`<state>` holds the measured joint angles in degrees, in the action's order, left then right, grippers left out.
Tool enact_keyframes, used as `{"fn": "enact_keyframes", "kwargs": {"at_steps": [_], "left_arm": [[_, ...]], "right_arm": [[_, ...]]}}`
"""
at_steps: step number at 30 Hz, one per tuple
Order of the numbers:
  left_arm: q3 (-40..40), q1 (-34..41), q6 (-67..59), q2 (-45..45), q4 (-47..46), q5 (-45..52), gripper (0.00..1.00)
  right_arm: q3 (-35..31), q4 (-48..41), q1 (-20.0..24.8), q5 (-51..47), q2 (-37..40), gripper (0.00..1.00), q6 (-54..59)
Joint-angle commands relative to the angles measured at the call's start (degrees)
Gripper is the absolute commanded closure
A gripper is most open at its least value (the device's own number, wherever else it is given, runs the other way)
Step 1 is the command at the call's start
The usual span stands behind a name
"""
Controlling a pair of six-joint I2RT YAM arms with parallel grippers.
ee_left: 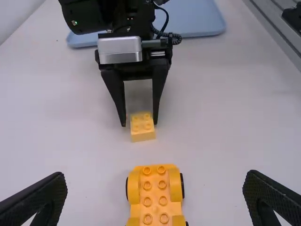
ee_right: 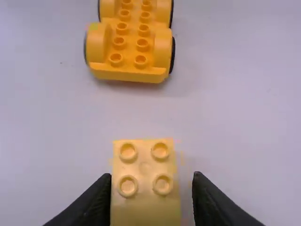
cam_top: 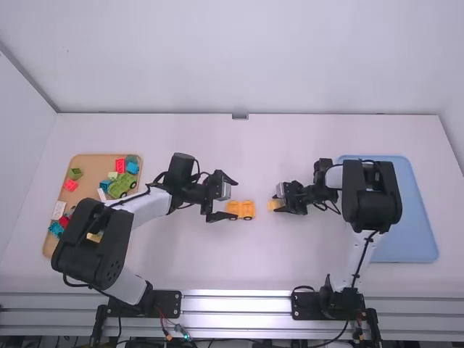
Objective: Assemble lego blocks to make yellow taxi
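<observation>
Left gripper gapes wide; right gripper (jaws slightly parted) straddles a block.

Premises present as a robotics lab: left arm and right arm mounted along metal rails, loose wiring exposed, white bench, plain white walls.

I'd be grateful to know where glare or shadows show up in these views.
High view: bright glare streaks along the ribbed metal rail at the table's front edge. Left wrist view: a soft grey shadow on the white table under the right gripper. Right wrist view: a faint shadow along the near edge of the orange wheeled base.
</observation>
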<state>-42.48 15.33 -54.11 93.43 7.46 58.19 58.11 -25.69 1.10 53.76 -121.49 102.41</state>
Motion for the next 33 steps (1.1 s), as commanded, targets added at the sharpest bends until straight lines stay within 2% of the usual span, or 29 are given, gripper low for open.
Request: {"fn": "enact_keyframes", "kwargs": {"at_steps": [1,4,5,8,11,14,17,21,25,33], "left_arm": [[-0.96,0.04,-0.81,0.24,-0.17,0.87,0.01],[-0.96,-0.02,-0.81,0.24,-0.17,0.85,0.01],[-0.96,-0.02,-0.81,0.24,-0.17,0.85,0.01],[-0.96,0.00,-0.83,0.24,-0.37,0.66,0.01],[-0.94,0.09,-0.81,0.35,-1.07,-0.94,0.01],[-0.33,0.07,-1.09,2.89,0.09,-2.08,0.01],[0.76,0.09,-0.79,8.04,5.31,-0.04,0.01],[0.76,0.09,-0.83,14.19,10.05,2.54,0.01],[0.74,0.02,-0.83,18.58,13.00,2.21,0.01],[0.76,-0.20,-0.83,20.17,12.96,2.38,0.01]], "right_arm": [[-2.08,1.97,-0.70,0.20,-1.05,0.61,-6.60],[-3.06,2.78,-0.50,0.42,-1.05,0.70,-6.60],[-3.06,2.78,-0.50,0.42,-1.05,0.70,-6.60],[-2.80,1.88,-0.31,2.36,-1.05,0.88,-6.60],[-1.77,-0.72,-0.31,4.63,-0.98,0.93,-5.90],[1.11,-8.00,-0.33,7.41,-0.98,0.99,-2.93],[5.01,-16.20,-1.27,9.84,-0.98,0.99,2.01],[8.55,-22.82,-2.34,11.28,-0.98,0.99,6.38],[11.21,-25.79,-3.91,13.79,-0.96,1.00,5.88],[11.96,-25.49,-5.35,14.67,1.95,1.00,5.42]]}}
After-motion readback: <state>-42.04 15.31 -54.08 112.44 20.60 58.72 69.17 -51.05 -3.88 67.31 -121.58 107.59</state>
